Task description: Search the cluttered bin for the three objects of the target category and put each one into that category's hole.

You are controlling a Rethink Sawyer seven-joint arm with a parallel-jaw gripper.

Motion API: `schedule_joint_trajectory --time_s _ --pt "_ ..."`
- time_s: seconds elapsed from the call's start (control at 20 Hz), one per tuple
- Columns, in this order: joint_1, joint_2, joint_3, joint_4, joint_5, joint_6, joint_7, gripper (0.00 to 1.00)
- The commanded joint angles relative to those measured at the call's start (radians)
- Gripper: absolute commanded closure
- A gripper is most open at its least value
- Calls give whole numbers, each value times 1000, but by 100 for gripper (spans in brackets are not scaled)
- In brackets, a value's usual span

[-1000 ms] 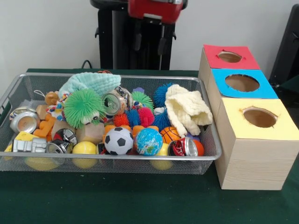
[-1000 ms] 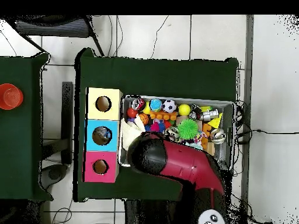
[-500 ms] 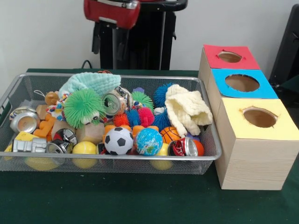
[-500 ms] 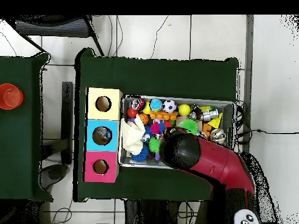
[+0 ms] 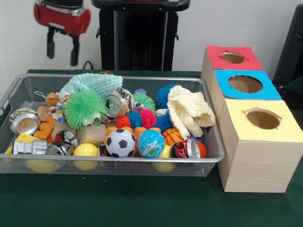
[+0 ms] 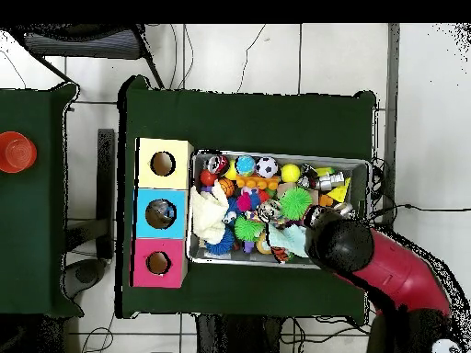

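Since the earlier pictures the arm has swung across to the left of the front view, and the tool [image 5: 62, 47] now hangs above the far left corner of the cluttered bin [image 5: 109, 162], its two black fingers [image 5: 75, 49] pointing down, apart and holding nothing. It is clear of the toys below it. The bin sits on the green desk [image 5: 118, 203], with bare cloth in front of it and its right rim up against the three wooden boxes [image 5: 251, 151]. The yellow-topped box [image 5: 279, 125] is nearest, the blue one [image 5: 262, 92] in the middle, the red one [image 5: 220, 61] farthest; each has a round hole on top.

In the overhead view the red arm [image 6: 396, 276] covers the bin's corner nearest the robot's base, so the tool's fingers are hidden there. Inside the bin many things lie under others: the soccer ball [image 5: 120, 142] and globe ball [image 5: 151, 143] at the near wall are plain, but what is beneath the cream cloth [image 5: 189, 111] cannot be told.
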Motion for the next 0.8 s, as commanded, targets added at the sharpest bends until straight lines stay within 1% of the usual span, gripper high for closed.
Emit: schedule_joint_trajectory --time_s 0.05,0.5,0.65,0.8 --pt "-92 132 154 11 -108 -110 -47 0" --pt "-145 213 189 23 -162 -205 20 0" --pt "-174 236 220 22 -182 -246 23 0" --pt "-180 246 225 13 -193 -241 28 0"
